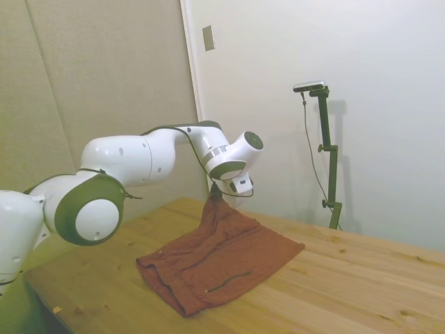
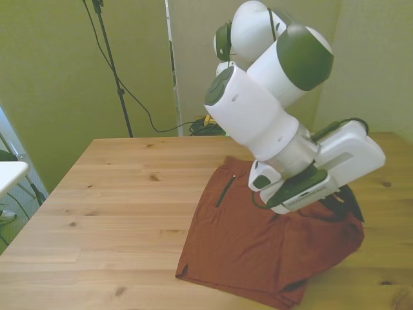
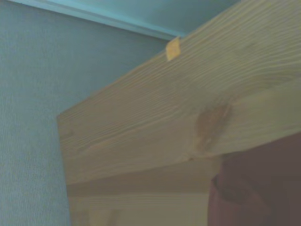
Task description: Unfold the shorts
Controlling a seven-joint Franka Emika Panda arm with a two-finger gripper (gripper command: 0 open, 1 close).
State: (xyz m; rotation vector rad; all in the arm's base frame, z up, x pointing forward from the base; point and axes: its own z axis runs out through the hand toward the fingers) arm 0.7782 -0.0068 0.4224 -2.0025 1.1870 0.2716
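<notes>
Seemingly pincer (image 1: 217,193) clamped on shorts (image 1: 221,259) edge, lifted; fingers visible below wrist; table (image 1: 361,285) beneath.

White arm (image 1: 139,163) outstretched, wrist (image 1: 233,163) angled downward.

White arm (image 1: 132,160), dark-green joints, black cable
</notes>
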